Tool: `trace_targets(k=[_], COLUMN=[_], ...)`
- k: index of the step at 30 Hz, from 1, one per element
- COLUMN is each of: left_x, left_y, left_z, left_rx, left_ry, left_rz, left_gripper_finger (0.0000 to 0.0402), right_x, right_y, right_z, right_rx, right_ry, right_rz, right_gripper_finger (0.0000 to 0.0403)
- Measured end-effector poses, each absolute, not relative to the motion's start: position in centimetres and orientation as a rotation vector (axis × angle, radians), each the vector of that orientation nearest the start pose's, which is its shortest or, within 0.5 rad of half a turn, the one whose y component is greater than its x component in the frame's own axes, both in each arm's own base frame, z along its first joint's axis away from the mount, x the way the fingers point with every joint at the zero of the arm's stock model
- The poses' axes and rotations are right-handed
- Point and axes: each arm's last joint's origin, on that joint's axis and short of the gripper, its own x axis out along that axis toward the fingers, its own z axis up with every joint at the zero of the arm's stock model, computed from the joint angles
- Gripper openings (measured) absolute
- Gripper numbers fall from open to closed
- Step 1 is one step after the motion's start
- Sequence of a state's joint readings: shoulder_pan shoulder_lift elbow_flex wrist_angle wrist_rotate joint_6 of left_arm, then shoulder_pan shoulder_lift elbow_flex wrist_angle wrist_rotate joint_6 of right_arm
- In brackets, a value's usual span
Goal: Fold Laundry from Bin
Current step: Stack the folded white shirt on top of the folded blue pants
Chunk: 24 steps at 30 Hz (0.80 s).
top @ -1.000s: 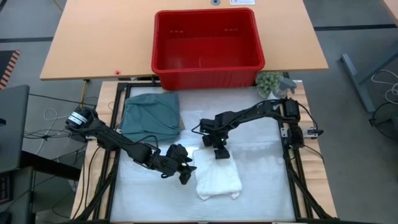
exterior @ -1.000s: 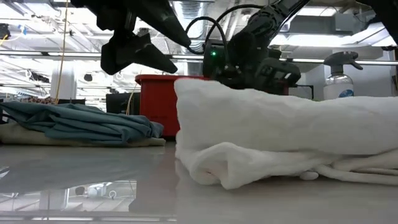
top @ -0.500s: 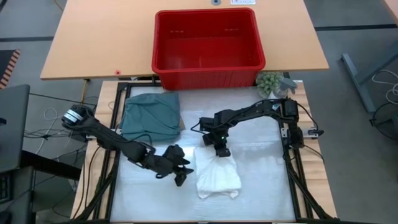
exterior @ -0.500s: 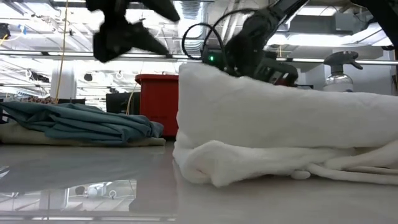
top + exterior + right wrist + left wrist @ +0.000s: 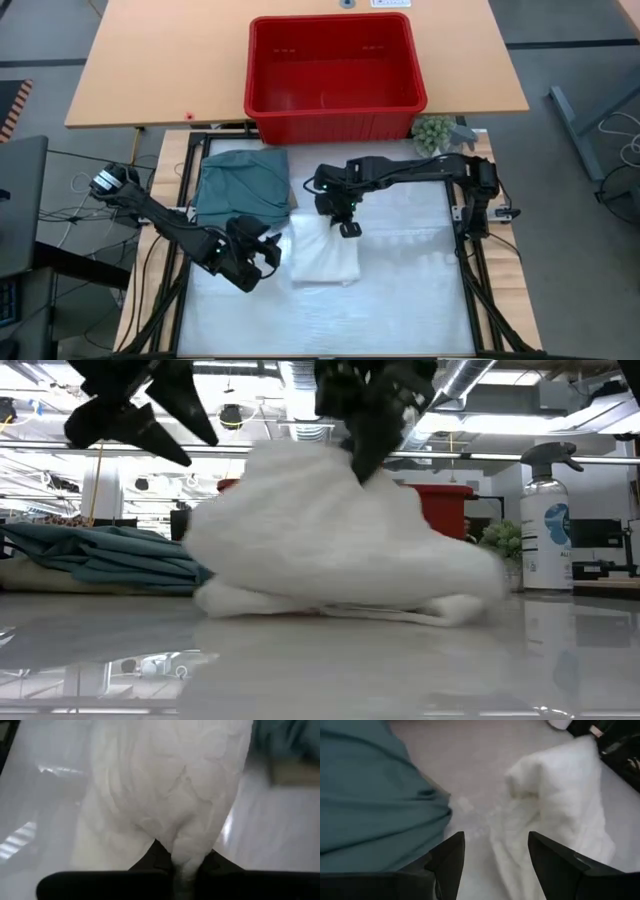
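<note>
The white garment lies folded in the middle of the table, bunched up into a peak under my right gripper, which is shut on it. My left gripper hangs open just left of the white garment, above the table and touching nothing; its wrist view shows the cloth ahead of the fingers. A teal-green garment rests folded on a beige one at the table's far left. The red bin stands on the wooden table beyond. My right gripper pinches a gathered bunch of the white garment between its two fingers, at the garment's far end. The fingers come from above, pointing down. That end is drawn up into a peak, while the garment's near part stays on the table.
A spray bottle and a small green plant stand at the table's far right corner. The white table cover is bare to the right of the garment and along the near edge.
My right gripper has taken hold of the white garment's far end and pulled it toward the table's left and far side. The garment has slid that way and bunched up into a peak. My left gripper has drawn back toward the table's left edge, away from the garment.
</note>
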<state>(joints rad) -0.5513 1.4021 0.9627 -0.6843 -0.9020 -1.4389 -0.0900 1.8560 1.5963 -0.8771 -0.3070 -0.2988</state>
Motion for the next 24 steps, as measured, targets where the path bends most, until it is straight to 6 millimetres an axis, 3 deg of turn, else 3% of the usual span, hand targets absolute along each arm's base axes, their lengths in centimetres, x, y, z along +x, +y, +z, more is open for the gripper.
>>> trace_targets(k=[4, 12, 18, 24], left_x=[22.4, 19.1, 16.9, 15.2], left_y=[-12.7, -14.2, -14.0, -13.0], left_z=[24.2, 27.0, 28.9, 30.3], left_rx=[-0.642, -0.736, -0.782, -0.796], left_ry=[0.42, 0.396, 0.37, 0.332], left_rz=[0.737, 0.581, 0.502, 0.475], left_gripper_finger=[0.0208, 0.0208, 0.0208, 0.0208], right_x=[39.4, 40.6, 40.9, 43.0], right_y=[-2.0, -2.7, -2.7, -1.5], right_z=[28.8, 32.3, 34.6, 36.2], right_rx=[-0.109, -0.139, -0.159, -0.16], right_ry=[0.987, 0.801, 0.712, 0.68], right_rz=[0.352, 0.315, 0.305, 0.327], right_gripper_finger=[0.0048, 0.0048, 0.0048, 0.0048])
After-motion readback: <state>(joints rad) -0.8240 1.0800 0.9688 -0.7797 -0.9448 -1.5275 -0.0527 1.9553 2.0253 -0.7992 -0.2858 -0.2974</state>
